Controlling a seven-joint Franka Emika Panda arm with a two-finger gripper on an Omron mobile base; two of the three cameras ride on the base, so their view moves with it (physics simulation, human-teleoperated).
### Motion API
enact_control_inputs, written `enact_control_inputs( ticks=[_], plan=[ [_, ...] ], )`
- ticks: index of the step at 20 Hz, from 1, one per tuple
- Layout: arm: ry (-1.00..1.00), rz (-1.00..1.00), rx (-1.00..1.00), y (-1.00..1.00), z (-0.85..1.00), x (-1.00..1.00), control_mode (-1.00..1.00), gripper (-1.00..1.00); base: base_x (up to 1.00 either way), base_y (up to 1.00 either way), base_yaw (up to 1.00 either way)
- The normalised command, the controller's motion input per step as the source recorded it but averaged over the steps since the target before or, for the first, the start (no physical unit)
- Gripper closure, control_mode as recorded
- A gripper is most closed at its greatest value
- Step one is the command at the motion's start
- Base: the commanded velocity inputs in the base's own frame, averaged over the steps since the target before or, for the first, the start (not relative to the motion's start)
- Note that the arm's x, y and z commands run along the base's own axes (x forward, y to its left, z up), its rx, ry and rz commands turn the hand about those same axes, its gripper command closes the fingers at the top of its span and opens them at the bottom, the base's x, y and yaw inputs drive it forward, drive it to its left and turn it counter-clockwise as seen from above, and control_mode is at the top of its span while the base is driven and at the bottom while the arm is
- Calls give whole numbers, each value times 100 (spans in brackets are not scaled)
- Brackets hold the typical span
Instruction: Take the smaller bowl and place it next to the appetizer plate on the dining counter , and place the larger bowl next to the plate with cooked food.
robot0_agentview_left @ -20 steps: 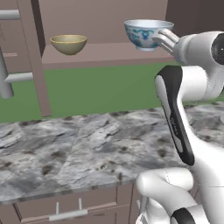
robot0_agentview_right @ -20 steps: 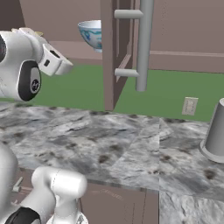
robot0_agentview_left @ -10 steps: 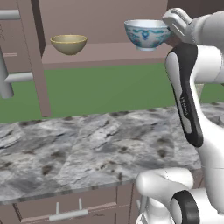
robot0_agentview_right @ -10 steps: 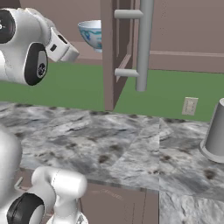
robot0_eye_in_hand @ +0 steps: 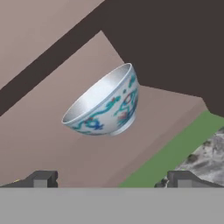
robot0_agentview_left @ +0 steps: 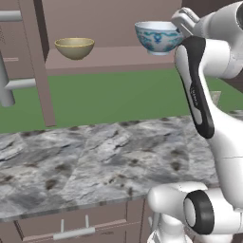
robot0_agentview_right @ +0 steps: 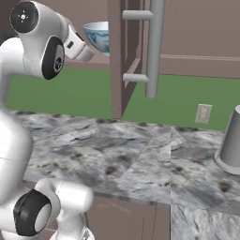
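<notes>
Although the arm's upper links cross the right side of the left base view, the larger bowl (robot0_agentview_left: 157, 37) remains mostly visible there; only its right edge is covered by the hand. From the right base view the same bowl is cut off on its right by a brown upright cabinet panel (robot0_agentview_right: 117, 51) and fully in view on its left, beside the hand, so roughly half of it shows. The gripper (robot0_eye_in_hand: 109, 179) appears in the hand view as two dark fingertips (robot0_eye_in_hand: 41, 178) at the bottom edge, set wide apart with nothing between them; the bowl sits ahead of them, apart from both tips. Whether the hand touches the bowl's rim in the left base view cannot be told.

The larger bowl stands upright on the brown shelf (robot0_agentview_left: 114, 59), opening upward, foot on the shelf board; its tilted look in the hand view comes from the camera's roll. Being round, it has no long axis to report. The smaller bowl (robot0_agentview_left: 74, 47) stands upright on the same shelf, well apart to the larger bowl's left, mouth up. Below the shelf runs a green wall band, and in front of it a marbled counter (robot0_agentview_left: 90, 161). A grey cylindrical object (robot0_agentview_right: 231, 143) at the right border of the right base view is cropped and cannot be identified.
</notes>
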Motion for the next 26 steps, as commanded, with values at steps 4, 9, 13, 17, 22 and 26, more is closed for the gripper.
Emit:
enact_control_inputs(
  ticks=[4, 9, 13, 17, 22, 26],
  plan=[
    [8, 0, 0, 0, -11, 71, -100, -100, 0, 0, 0],
    [3, 0, 0, 0, 0, 67, -100, -100, 0, 0, 0],
    [6, -1, -1, 0, 0, 65, -100, -100, 0, 0, 0],
    [3, -3, -4, 0, 0, 63, -100, -100, 0, 0, 0],
    [1, -9, -7, -7, 0, 47, -100, -100, 0, 0, 0],
    [1, -9, -4, -5, 0, 34, -100, -100, 0, 0, 0]
  ],
)
